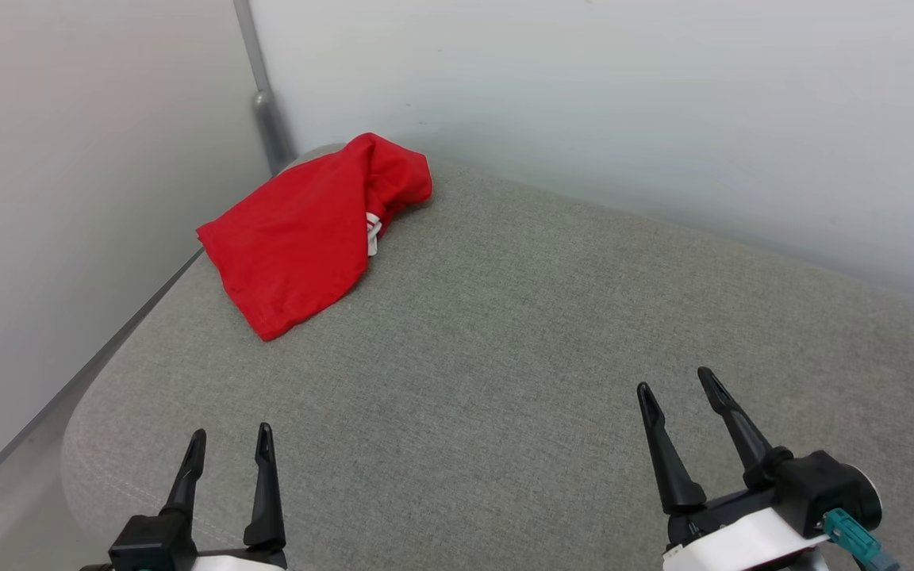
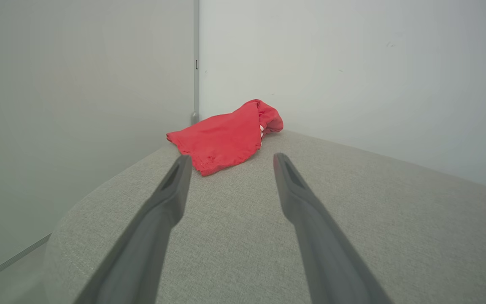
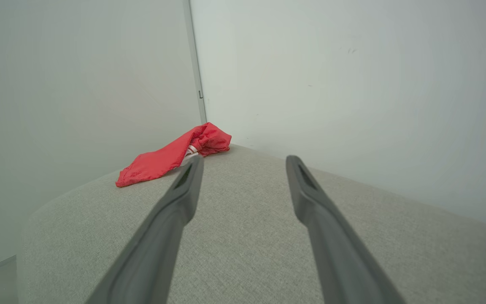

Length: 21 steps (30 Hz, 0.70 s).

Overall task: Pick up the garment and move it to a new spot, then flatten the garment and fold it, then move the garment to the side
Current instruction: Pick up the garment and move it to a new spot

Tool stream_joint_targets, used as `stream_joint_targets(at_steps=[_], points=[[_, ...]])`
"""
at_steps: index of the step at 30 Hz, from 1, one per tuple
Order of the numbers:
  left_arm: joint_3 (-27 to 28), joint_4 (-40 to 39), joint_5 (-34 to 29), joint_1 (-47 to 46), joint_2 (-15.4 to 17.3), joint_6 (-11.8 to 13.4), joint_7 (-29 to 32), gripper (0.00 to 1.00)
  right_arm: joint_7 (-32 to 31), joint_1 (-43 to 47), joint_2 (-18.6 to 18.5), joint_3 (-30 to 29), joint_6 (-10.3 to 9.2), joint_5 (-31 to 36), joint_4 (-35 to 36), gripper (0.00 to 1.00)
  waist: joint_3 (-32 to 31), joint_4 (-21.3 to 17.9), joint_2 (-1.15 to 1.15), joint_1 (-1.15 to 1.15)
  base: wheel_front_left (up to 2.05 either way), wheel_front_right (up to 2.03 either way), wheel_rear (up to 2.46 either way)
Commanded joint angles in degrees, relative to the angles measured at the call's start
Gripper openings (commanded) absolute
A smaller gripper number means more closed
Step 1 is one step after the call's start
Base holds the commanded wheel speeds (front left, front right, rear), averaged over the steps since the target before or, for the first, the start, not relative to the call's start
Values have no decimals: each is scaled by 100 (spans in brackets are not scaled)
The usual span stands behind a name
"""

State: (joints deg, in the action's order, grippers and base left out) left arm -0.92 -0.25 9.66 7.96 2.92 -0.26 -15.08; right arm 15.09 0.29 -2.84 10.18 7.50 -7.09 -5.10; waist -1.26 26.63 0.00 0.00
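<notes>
**Both claws spread, shirt far off**

My left gripper (image 1: 232, 429) and right gripper (image 1: 673, 379) hover well above the surface, fingers wide apart, holding nothing. The crumpled red cloth garment (image 1: 306, 230) lies at the far left corner of the soft grey woven cushion (image 1: 505, 357). A white bit (image 1: 374, 231), maybe a sleeve, peeks out.

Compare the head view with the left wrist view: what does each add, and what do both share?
Head view adds the right gripper, open, low right, with a teal plug. Left wrist view adds stitching on the shirt, along its near hem. Both share the red shirt crumpled at the far corner of the cushion, and the open left gripper.
</notes>
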Motion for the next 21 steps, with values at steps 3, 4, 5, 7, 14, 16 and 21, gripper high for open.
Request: stream_joint_targets(at_steps=[3, 4, 5, 7, 14, 16, 21], points=[[31, -42, -21, -23, -4, 12, -15, 100, 12, 8, -9, 6, -2, -3, 28, 100, 24, -45, 0, 0, 0, 0, 0], [35, -45, -17, -25, -4, 19, -15, 100, 12, -1, -9, -7, -1, -65, 57, 100, 38, -60, 0, 0, 0, 0, 0], [39, -50, -6, -29, -4, 22, -14, 100, 12, -9, -8, -3, -1, -84, 78, 100, 59, -77, 0, 0, 0, 0, 0], [43, -65, 18, -58, -3, 29, -14, 100, 12, -47, -8, 10, -1, -50, 123, 100, 118, -114, 0, 0, 0, 0, 0], [259, -46, 54, -426, -5, -191, -15, 100, 12, -249, -9, -38, -1, 166, 323, 100, 598, -268, 0, 0, 0, 0, 0], [347, 17, 66, -637, -5, -333, -14, 100, 12, -347, -9, -74, -1, 253, 418, 100, 837, -312, 0, 0, 0, 0, 0], [402, 817, 306, -1923, 746, -682, 35, 100, 11, -699, -9, -227, -1, 914, 751, 100, 1833, -477, 0, 0, 0, 0, 0]])
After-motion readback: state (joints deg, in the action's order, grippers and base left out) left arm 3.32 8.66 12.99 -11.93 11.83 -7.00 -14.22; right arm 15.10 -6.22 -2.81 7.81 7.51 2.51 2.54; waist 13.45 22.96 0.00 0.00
